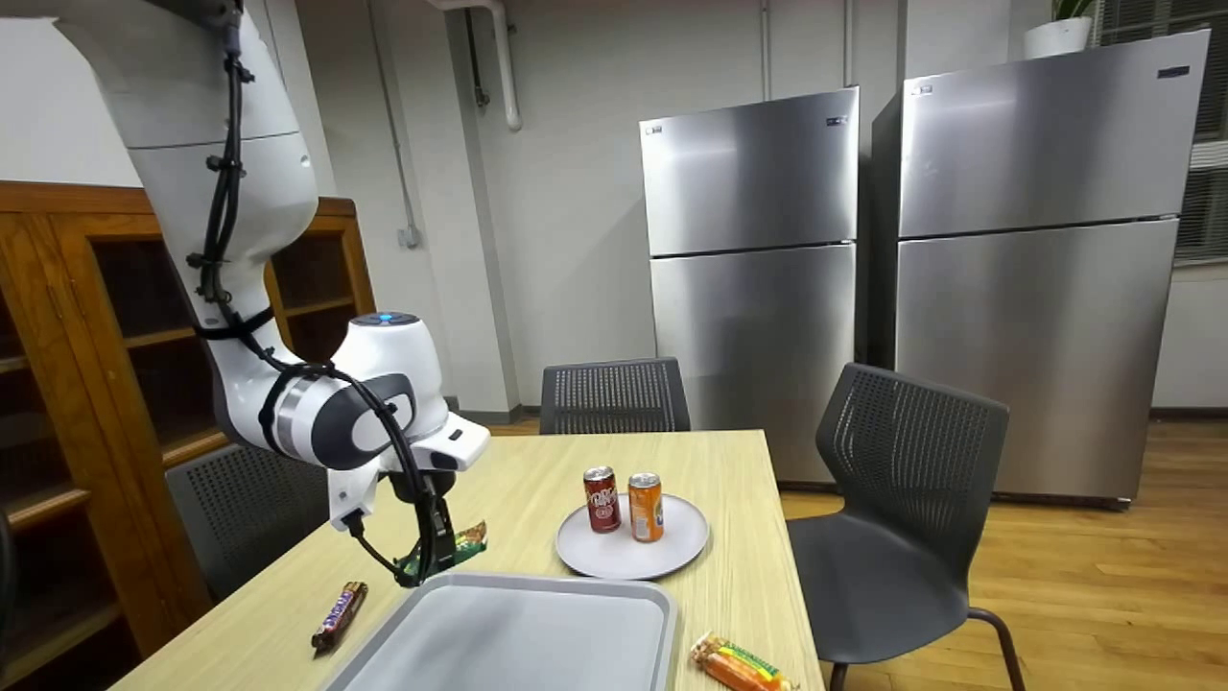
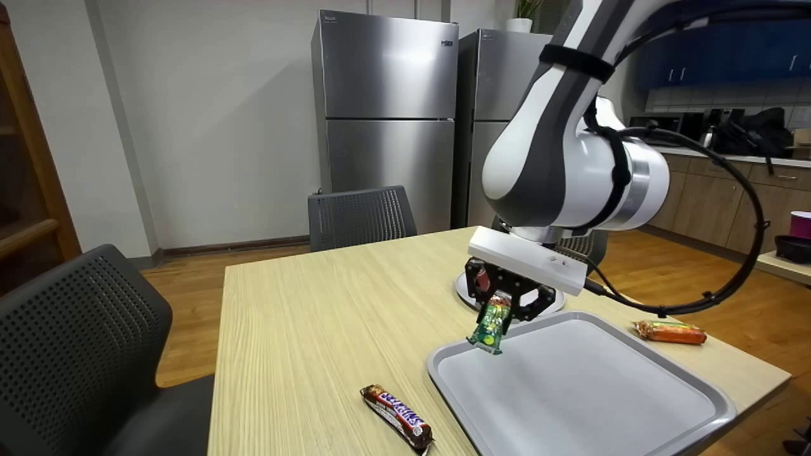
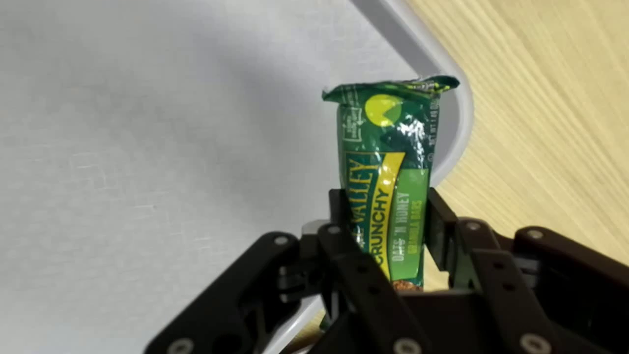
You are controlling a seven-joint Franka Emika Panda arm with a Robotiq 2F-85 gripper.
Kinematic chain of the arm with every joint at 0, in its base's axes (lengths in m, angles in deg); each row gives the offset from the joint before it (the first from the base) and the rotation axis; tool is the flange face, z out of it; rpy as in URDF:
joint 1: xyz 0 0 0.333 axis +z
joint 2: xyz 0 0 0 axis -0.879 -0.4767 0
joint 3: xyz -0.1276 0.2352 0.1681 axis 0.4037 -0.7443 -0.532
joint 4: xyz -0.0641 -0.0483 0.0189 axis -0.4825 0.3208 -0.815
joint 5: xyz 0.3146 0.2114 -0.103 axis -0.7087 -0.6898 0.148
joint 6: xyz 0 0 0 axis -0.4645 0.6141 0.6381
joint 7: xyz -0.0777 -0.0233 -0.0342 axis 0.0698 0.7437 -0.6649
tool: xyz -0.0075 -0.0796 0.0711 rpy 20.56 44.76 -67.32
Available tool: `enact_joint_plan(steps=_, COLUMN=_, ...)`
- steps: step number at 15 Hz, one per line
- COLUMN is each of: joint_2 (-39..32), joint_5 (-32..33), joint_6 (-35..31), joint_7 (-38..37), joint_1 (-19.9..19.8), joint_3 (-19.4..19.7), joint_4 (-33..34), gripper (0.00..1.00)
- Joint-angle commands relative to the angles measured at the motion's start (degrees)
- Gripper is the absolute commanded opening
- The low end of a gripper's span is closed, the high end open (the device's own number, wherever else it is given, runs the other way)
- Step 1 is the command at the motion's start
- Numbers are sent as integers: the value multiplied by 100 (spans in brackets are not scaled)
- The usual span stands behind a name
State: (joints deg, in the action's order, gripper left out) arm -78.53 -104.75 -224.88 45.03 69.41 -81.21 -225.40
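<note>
My gripper (image 3: 386,216) is shut on a green granola bar (image 3: 383,147), with one finger along each long side. The bar's label faces the wrist camera, and its rear end is partly hidden by the gripper. The bar also shows in both exterior views (image 1: 470,542) (image 2: 491,330), tilted downward from the gripper (image 2: 496,316). It is held above a rounded corner of the grey tray (image 2: 589,386), which also shows in the wrist view (image 3: 147,147). A dark Snickers bar (image 2: 398,415) lies on the table beside the tray.
An orange-wrapped bar (image 2: 670,332) lies on the table (image 2: 304,342) across the tray from the Snickers. A round plate (image 1: 604,561) bears a dark red can (image 1: 602,501) and an orange can (image 1: 646,509). Chairs (image 1: 902,537) (image 2: 361,218) stand around the table.
</note>
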Motion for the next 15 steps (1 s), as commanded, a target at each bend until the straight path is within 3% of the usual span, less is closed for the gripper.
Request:
enact_joint_plan(steps=1, joint_2=-88, joint_5=-79, joint_6=129, joint_7=289, joint_1=53, joint_3=-310, joint_4=204, gripper=15)
enact_joint_plan(steps=7, joint_2=-316, joint_5=-106, joint_6=75, joint_7=469, joint_1=279, joint_3=-777, joint_4=312, gripper=15)
enact_joint_plan(steps=15, joint_2=-596, joint_5=-21, joint_6=70, joint_7=581, joint_1=764, joint_3=-1032, joint_4=502, gripper=15)
